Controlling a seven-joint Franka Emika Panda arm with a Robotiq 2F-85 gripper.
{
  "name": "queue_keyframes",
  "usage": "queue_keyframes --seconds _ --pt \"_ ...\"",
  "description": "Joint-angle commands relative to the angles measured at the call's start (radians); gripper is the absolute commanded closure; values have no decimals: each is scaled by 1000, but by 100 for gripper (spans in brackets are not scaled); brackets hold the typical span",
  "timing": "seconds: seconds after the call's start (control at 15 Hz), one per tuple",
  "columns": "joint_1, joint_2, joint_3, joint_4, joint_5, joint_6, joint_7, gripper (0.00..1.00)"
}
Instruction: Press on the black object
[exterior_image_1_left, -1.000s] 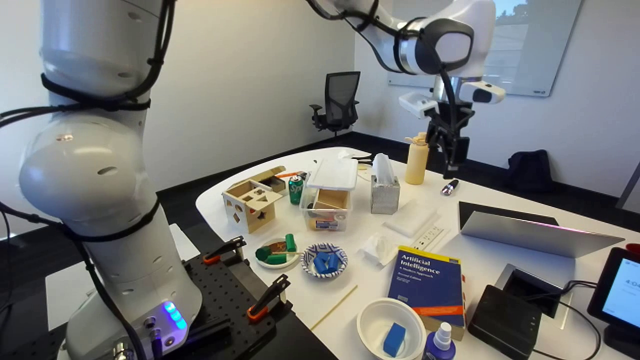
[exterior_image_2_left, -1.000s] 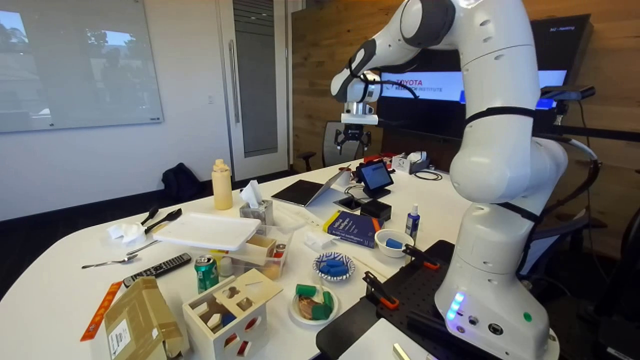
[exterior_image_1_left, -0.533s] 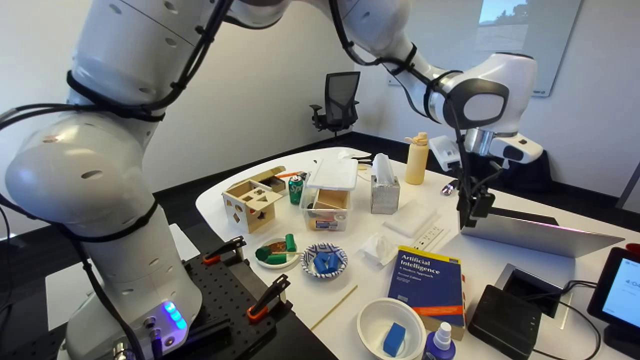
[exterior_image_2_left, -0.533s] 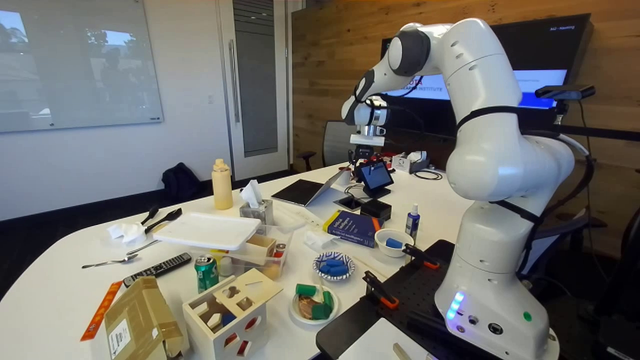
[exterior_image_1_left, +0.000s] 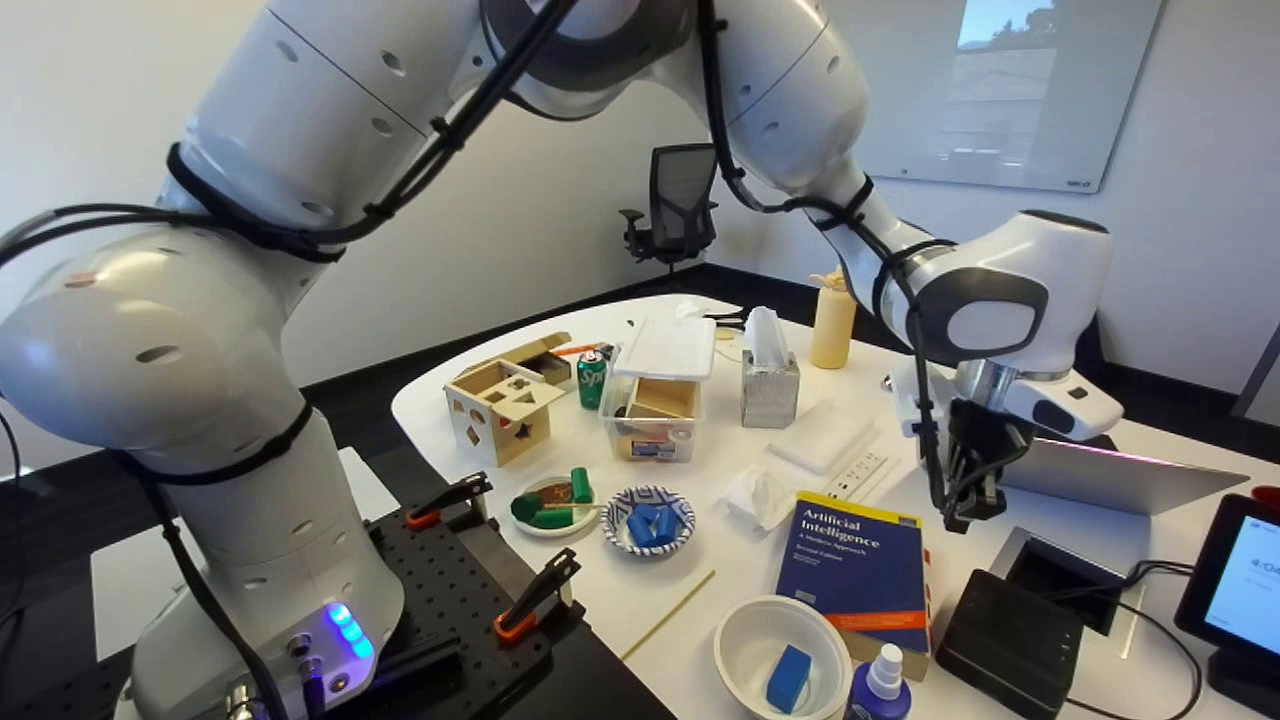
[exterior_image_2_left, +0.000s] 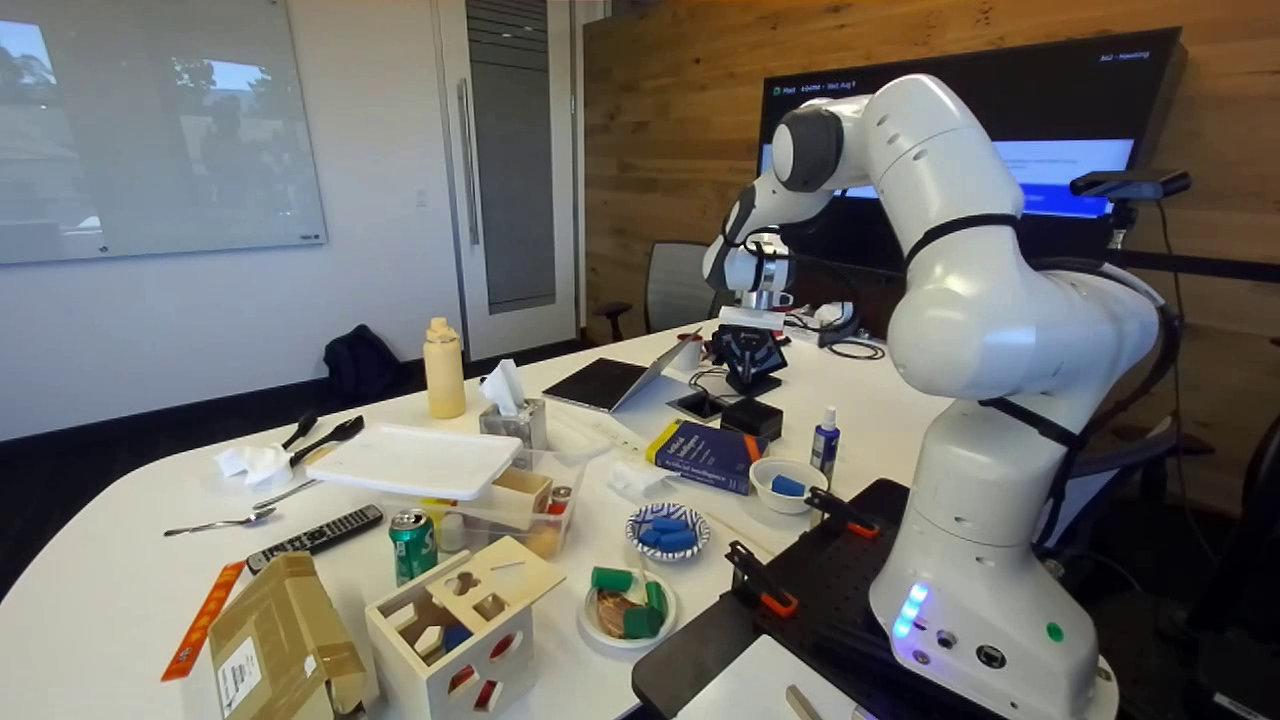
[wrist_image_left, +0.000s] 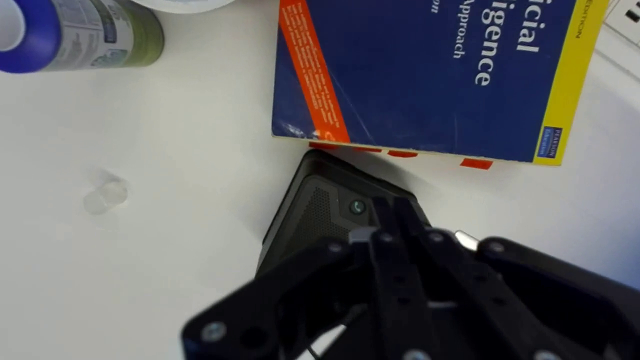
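The black object (wrist_image_left: 315, 215), a low box with a perforated speaker panel and a small round button bearing a green handset symbol (wrist_image_left: 357, 207), lies beside the blue book. Both exterior views show it too, flat on the table. My gripper (wrist_image_left: 392, 201) points down over it, its two fingertips almost together with only a thin slit and nothing between them. In the wrist view the tips appear just beside the button, and the gripper covers the lower part of the box. In an exterior view the gripper (exterior_image_1_left: 968, 518) hangs clearly above and behind the box, not touching it.
The thick blue book (exterior_image_1_left: 855, 570) borders the box. Nearby are a spray bottle (exterior_image_1_left: 882, 685), a white bowl (exterior_image_1_left: 760, 640) holding a blue block, a tilted laptop (exterior_image_1_left: 1100, 475), a cable well (exterior_image_1_left: 1065, 585) and a dark-framed screen (exterior_image_1_left: 1240, 590). Cables run beside the box.
The arm has come down a long way and moved across towards the black object. My gripper's fingers, spread apart a second ago, have closed together. The table objects have stayed put.
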Motion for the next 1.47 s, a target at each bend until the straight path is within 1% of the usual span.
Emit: queue_keyframes --seconds 0.0,0.33,0.73,1.0,1.4 --pt "1 106 -20 104 7 -12 60 100" --pt "-8 222 -32 231 3 -54 118 100" --pt "-20 316 -35 372 -2 -120 162 100" --pt "-28 360 -33 435 -1 -165 182 100" --pt "-57 430 -26 516 10 -193 225 100"
